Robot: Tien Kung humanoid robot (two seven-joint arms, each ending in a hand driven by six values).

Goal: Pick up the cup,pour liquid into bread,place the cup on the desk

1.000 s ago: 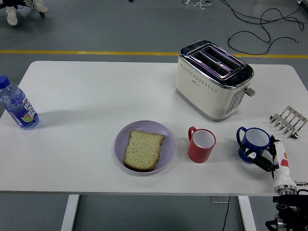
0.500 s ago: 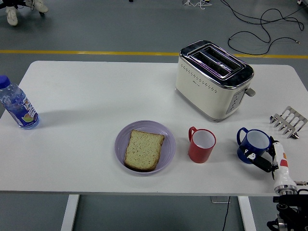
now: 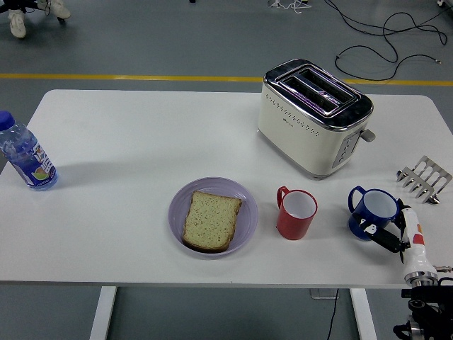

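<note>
We start from the white table [image 3: 141, 142], where the cream toaster [image 3: 311, 117] stands at the far right and a water bottle [image 3: 25, 159] sits at the left edge. In front, a lilac plate [image 3: 244, 227] carries a slice of bread [image 3: 211, 219], with a red cup [image 3: 296, 212] just to its right. Further right stands the blue cup [image 3: 373, 212], upright, handle turned left toward the red one. Our right hand [image 3: 396, 230] (the only one in view) comes up from the lower right corner with its fingers against the cup's near-right side; we cannot tell whether they have closed. The cup lies up and left of the hand, the bread well beyond it leftward. A small metal rack [image 3: 425, 178] sits behind.
</note>
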